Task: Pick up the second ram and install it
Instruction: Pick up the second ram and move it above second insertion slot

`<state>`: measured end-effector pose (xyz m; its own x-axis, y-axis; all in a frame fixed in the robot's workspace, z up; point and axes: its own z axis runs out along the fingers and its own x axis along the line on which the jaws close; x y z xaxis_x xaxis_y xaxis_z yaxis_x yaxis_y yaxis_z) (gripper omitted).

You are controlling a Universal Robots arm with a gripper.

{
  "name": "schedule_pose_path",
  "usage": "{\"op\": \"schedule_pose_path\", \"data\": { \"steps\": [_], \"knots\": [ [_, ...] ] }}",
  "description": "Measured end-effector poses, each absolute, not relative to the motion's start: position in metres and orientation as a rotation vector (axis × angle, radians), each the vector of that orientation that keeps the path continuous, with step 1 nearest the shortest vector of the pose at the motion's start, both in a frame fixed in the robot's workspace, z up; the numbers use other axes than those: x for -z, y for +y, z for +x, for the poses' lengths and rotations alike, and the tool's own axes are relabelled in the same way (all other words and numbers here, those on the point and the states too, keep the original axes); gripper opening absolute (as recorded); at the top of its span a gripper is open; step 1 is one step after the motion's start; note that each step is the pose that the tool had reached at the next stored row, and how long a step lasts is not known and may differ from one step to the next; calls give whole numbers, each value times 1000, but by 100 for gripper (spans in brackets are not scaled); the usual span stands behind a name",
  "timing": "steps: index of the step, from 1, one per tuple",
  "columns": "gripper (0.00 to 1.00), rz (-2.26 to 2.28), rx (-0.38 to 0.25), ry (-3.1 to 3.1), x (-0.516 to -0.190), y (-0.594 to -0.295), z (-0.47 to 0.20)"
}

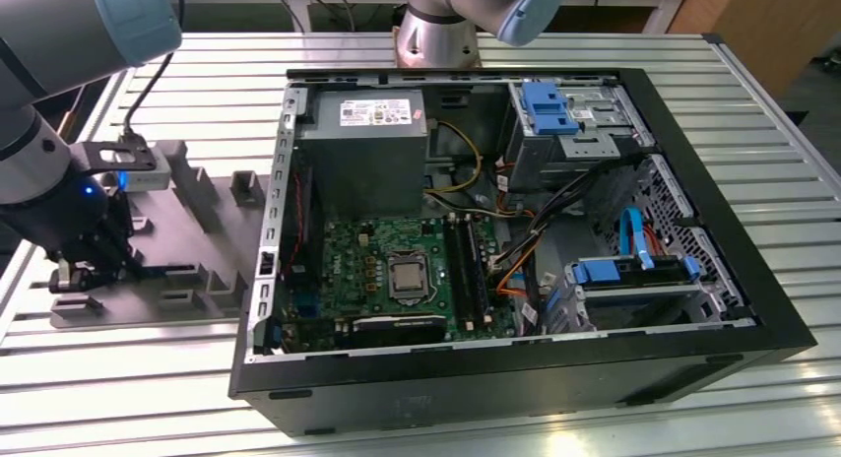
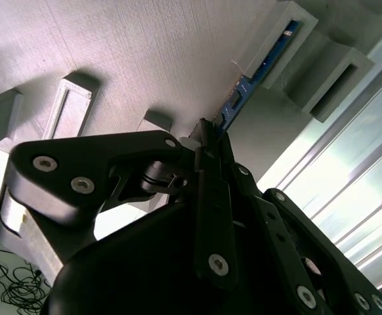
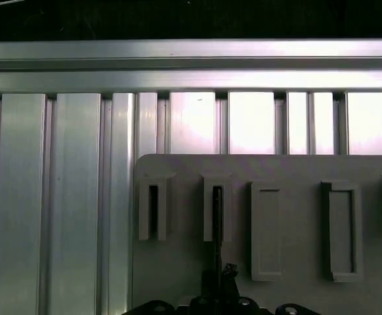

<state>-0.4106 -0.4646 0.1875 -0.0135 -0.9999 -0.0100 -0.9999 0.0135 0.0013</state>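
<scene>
Exterior view: the arm reaches down at the exterior view's left, gripper point(image 1: 82, 275) low over the grey fixture point(image 1: 197, 196), well apart from the open computer case point(image 1: 526, 378).
Second wrist view: fingers point(image 2: 211, 190) are clamped on the second ram point(image 2: 240, 92), whose far end sits in a fixture slot.
First wrist view: the ram appears edge-on, with a neighbouring slot beside it.

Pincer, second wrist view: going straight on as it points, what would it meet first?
Probably the long, thin blue-green circuit board strip seated in the grey slotted plastic holder; the pincer is at its near end, whether touching is unclear.
</scene>
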Motion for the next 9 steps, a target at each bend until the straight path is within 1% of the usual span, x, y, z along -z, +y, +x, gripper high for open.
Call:
{"op": "schedule_pose_path", "data": {
  "steps": [9],
  "knots": [
    [14, -2202, -12, 2232, -203, -465, -411]
  ]
}}
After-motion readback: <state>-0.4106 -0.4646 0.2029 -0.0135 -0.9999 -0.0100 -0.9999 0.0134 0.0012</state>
